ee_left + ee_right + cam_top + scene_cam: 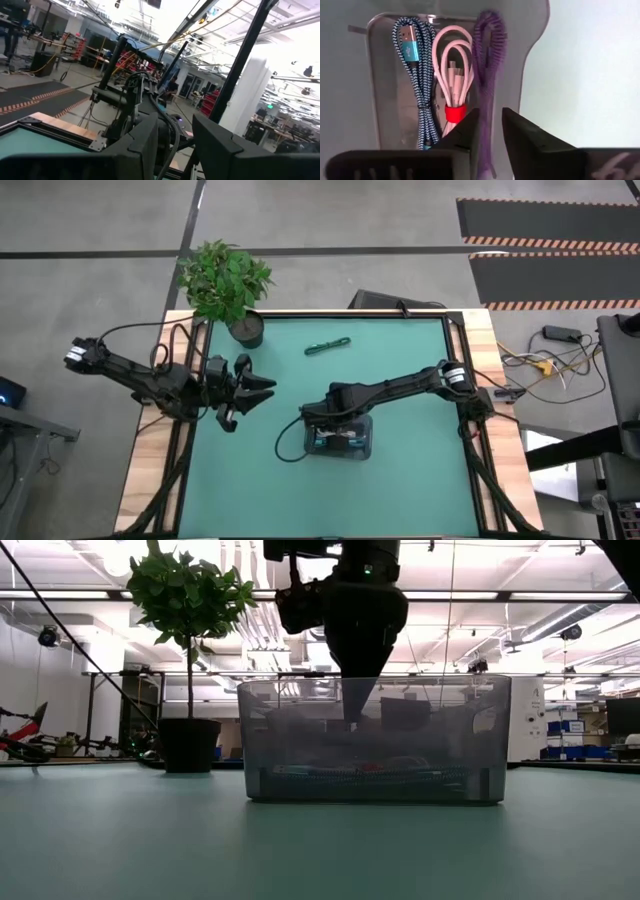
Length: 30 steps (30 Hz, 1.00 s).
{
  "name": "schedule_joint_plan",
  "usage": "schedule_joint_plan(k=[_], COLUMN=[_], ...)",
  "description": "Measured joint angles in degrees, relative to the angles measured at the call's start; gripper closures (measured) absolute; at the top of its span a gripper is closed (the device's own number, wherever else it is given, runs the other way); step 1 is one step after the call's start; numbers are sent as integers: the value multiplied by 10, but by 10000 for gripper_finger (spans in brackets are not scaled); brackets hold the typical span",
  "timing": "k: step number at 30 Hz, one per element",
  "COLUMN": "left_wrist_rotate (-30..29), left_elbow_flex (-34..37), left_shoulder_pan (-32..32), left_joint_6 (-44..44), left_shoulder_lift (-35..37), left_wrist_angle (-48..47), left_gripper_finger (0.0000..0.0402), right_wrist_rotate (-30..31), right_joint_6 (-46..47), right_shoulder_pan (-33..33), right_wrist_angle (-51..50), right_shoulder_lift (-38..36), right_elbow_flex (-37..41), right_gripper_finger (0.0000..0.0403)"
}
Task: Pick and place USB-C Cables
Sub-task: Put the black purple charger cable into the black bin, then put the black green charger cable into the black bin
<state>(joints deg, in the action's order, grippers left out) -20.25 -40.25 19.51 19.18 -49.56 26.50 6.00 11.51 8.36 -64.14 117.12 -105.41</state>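
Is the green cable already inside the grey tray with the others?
No: in the high view the green cable lies on the mat near the plant, well apart from the grey tray.

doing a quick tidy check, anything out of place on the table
One green cable lies alone on the mat near the plant, apart from the tray where the blue, white and purple cables lie side by side.

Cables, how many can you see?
4. Three lie in the grey tray: a blue cable, a white cable, and a purple cable between the right claw's fingers. A green cable is on the table.
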Motion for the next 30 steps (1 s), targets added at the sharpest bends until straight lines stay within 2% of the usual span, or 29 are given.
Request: schedule_joint_plan(k=[7, 13, 18, 30], left_wrist_rotate=[0, -2, -2, -26], left_elbow_flex=[2, 3, 12, 67], left_shoulder_pan=[0, 0, 0, 0], left_joint_6=[0, 0, 0, -1], left_shoulder_lift=[0, 0, 0, -1], left_wrist_angle=[0, -1, -1, -1], left_gripper_finger=[295, 295, 295, 295], right_wrist_rotate=[0, 2, 2, 119], right_joint_6=[-20, -22, -9, 14], right_shoulder_pan=[0, 6, 37, 139], right_wrist_angle=[-8, -48, -46, -25], right_shoulder_lift=[0, -11, -41, -122], right_elbow_flex=[-3, -42, -48, -43], right_gripper_finger=[293, 297, 308, 335])
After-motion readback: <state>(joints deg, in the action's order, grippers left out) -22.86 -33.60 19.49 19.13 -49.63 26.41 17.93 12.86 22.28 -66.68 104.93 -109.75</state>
